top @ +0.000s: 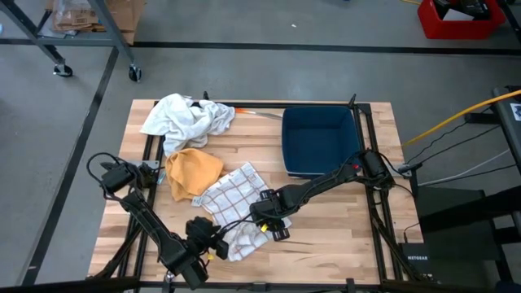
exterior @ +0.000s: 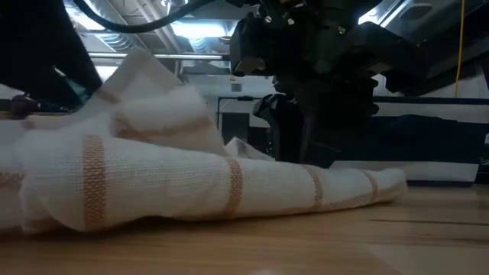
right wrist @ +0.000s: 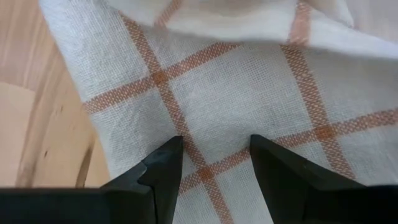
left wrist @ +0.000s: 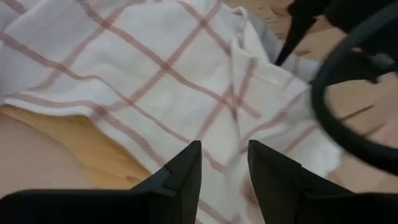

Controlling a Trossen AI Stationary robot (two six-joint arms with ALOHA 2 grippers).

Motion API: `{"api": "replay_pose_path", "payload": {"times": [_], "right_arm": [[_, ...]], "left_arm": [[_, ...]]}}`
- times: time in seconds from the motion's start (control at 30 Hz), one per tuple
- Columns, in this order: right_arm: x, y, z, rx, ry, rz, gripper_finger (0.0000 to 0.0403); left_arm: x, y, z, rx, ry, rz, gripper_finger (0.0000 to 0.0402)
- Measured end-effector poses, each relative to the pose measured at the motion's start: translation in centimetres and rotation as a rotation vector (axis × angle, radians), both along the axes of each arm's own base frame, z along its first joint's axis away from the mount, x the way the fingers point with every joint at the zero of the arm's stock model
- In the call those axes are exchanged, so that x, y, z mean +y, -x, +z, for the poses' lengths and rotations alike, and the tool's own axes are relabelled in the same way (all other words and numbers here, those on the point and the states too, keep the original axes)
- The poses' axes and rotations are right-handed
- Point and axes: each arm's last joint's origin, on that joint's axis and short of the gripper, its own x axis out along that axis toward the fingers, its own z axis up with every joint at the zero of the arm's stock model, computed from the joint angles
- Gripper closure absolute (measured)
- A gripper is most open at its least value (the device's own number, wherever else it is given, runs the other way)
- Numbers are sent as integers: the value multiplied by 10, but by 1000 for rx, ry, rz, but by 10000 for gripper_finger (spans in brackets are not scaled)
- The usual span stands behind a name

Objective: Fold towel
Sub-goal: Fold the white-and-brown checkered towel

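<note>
The white towel with orange-red checks (top: 232, 199) lies crumpled on the wooden table near its front middle, bunched and partly folded over itself (exterior: 191, 183). My left gripper (top: 213, 244) hangs open just above the towel's near-left edge (left wrist: 155, 68), and cloth shows through the gap between its fingers (left wrist: 224, 149). My right gripper (top: 273, 224) is open at the towel's right side and points steeply down. Its fingers (right wrist: 214, 144) stand either side of a flat checked patch (right wrist: 249, 87). My right gripper comes at the towel's flat single-looking layer (right wrist: 211, 124) from above. I cannot tell whether its fingertips touch the cloth. Nothing is gathered between them.
An orange cloth (top: 194, 172) lies just left of the towel, and a white cloth (top: 187, 118) lies bunched at the far left. A dark blue bin (top: 320, 140) stands at the far right. My right arm's cable loop (left wrist: 348, 93) hangs close over the towel. Bare wood lies to the near right (top: 342, 244).
</note>
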Motion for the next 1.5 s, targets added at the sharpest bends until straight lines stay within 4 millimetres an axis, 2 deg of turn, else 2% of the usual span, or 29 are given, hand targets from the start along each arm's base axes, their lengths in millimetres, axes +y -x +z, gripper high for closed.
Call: {"api": "replay_pose_path", "payload": {"times": [0.2, 0.4, 0.63, 0.77, 0.9, 1.0, 1.2, 1.5], "right_arm": [[0, 0, 0, -1, 2, -1, 210], [-1, 0, 0, -9, 26, -9, 210], [-1, 0, 0, -11, 31, -10, 210], [-1, 0, 0, -11, 31, -10, 210], [-1, 0, 0, -10, 30, -10, 210], [-1, -1, 0, -13, 29, -10, 210], [-1, -1, 0, -22, 26, -11, 210], [-1, -2, 0, -24, 25, -11, 210]], "left_arm": [[-11, -10, 4, -96, 74, -44, 279], [-28, -24, 13, -177, 85, -194, 279], [-28, -40, 19, -175, 26, -317, 279], [-25, -46, 16, -137, 54, -354, 279], [-26, -54, -1, -90, 75, -374, 279], [-24, -58, -12, -68, 82, -354, 279], [-11, -64, -19, -32, 77, -283, 279], [8, -46, -30, 132, 28, -126, 279]]}}
